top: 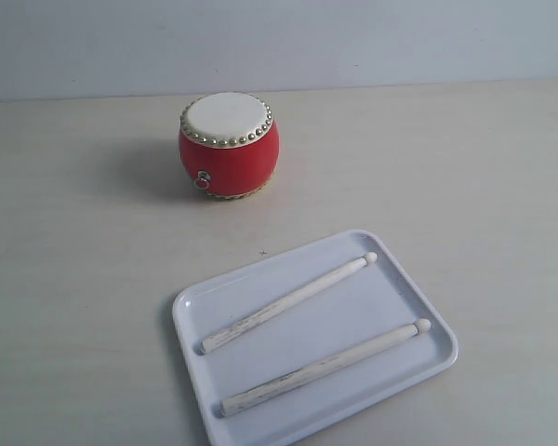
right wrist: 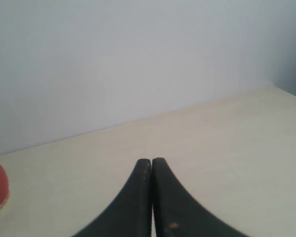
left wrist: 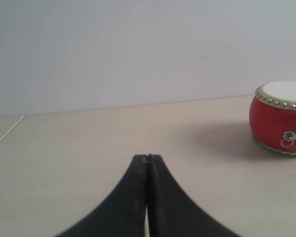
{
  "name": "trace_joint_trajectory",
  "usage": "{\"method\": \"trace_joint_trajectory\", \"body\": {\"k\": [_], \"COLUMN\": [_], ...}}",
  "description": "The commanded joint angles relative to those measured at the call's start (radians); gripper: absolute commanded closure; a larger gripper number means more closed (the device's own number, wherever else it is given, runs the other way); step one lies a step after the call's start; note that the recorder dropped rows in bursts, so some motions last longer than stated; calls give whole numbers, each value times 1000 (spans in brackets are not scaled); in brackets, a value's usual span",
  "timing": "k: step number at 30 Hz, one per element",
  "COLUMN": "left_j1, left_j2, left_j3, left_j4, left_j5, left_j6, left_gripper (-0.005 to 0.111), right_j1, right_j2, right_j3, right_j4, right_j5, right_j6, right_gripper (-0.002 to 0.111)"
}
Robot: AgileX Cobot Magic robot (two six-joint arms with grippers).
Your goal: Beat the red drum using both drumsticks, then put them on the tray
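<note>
Sticks [top: 287, 302] lie on the tray [top: 353, 311]; left gripper [left wrist: 147, 158] and right gripper [right wrist: 151, 160] press shut (empty); drum [top: 229, 149] beaten or not, I cannot tell.

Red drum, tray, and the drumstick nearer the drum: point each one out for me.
red drum [top: 229, 160], exterior view, on its red side wall.
tray [top: 335, 321], exterior view, bare middle of its floor.
drumstick nearer the drum [top: 288, 301], exterior view, middle of its shaft.
</note>
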Motion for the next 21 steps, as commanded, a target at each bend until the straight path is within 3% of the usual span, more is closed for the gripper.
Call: {"method": "trace_joint_trajectory", "body": {"k": [1,7,21], "left_j1": [3,3,3], "left_j2": [-6,-6,-6], "left_j3": [3,3,3], "left_j4": [-1,-1,-1], "left_j5": [-4,-4,-4], "left_j6": [-6,-6,-6], "left_gripper": [107,107,107], "right_j1": [-4,-4,-4], "right_j2": [-65,-171,-171], "right_j3": [23,60,60], "right_j4": [-649,-653,-647], "right_j5": [-16,-18,-24], "right_j6": [603,591,594], "right_gripper": [108,108,108]}}
